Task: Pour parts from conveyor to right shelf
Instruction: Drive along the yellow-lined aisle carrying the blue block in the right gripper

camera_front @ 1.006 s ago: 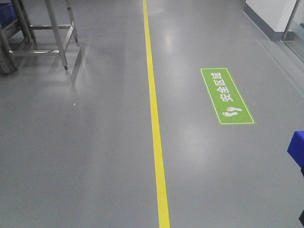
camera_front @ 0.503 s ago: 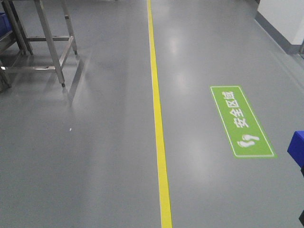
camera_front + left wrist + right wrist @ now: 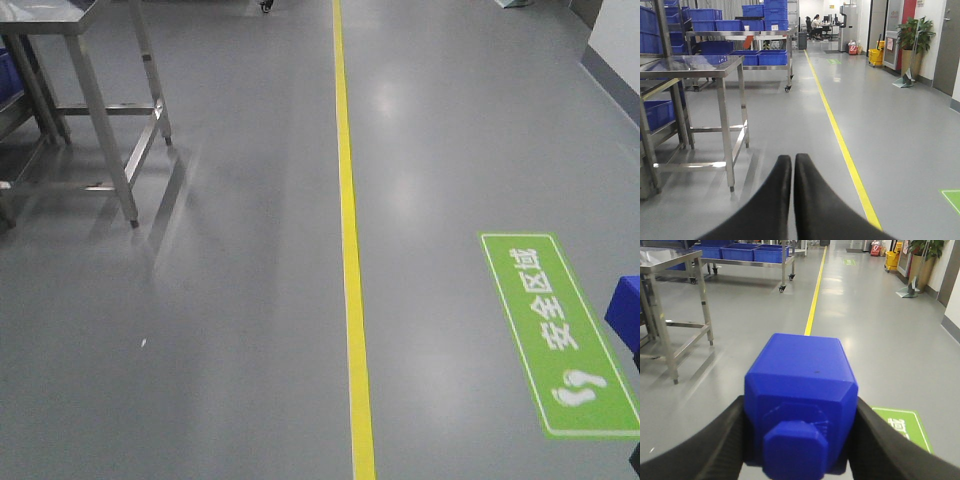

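Note:
A bright-blue part (image 3: pixel 801 390), a bevelled block with a short knob facing the camera, fills the right wrist view. My right gripper (image 3: pixel 801 412) is shut on it, one black finger (image 3: pixel 725 435) pressed to each side. In the front view only a blue corner of the part (image 3: pixel 625 312) shows at the right edge. My left gripper (image 3: pixel 792 160) is shut and empty, hanging above the grey floor. The conveyor is out of view. A steel rack with deep-blue bins (image 3: pixel 657 112) stands at the left edge; I cannot tell whether it is the right shelf.
A stainless-steel table (image 3: pixel 695 65) stands left of the yellow floor line (image 3: pixel 352 250). A green floor sign (image 3: pixel 555 330) lies to the right. Further off are a wheeled cart with blue bins (image 3: pixel 760 57), a yellow bucket (image 3: pixel 876 54) and a potted plant (image 3: pixel 912 37).
The front view has advanced along the floor: the green sign slid down and to the right, and the steel table came further into view. The blue part stays at the right edge.

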Motion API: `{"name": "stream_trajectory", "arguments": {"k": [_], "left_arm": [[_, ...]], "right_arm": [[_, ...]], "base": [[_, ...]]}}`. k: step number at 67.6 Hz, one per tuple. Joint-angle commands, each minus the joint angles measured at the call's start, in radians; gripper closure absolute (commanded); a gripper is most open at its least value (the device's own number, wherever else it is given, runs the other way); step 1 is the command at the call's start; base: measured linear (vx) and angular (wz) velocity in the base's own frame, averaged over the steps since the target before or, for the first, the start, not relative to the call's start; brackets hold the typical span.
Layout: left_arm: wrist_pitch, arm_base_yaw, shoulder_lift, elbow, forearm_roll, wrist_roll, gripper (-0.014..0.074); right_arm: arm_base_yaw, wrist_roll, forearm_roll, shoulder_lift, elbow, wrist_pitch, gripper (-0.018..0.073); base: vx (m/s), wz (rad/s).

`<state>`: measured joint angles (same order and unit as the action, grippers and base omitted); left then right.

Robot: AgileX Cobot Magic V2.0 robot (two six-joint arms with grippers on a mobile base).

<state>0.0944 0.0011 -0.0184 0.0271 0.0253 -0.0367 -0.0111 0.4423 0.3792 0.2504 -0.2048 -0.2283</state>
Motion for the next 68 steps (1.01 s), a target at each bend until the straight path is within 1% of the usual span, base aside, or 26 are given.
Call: {"name": "stream_trajectory", "arguments": {"k": [1,68], "left_arm": [[-0.073,-0.004,-0.005,-0.020,-0.006,-0.007,0.0603],[-0.073,-0.004,-0.005,-0.020,-0.006,-0.007,0.0603]], "right_arm": [[-0.002,0.008,0.004,0.009,-0.025,0.078,0.0561],[-0.002,0.008,0.004,0.009,-0.025,0.076,0.0561]], "base": [[0.67,0.00],[0.71,-0.06]]}}
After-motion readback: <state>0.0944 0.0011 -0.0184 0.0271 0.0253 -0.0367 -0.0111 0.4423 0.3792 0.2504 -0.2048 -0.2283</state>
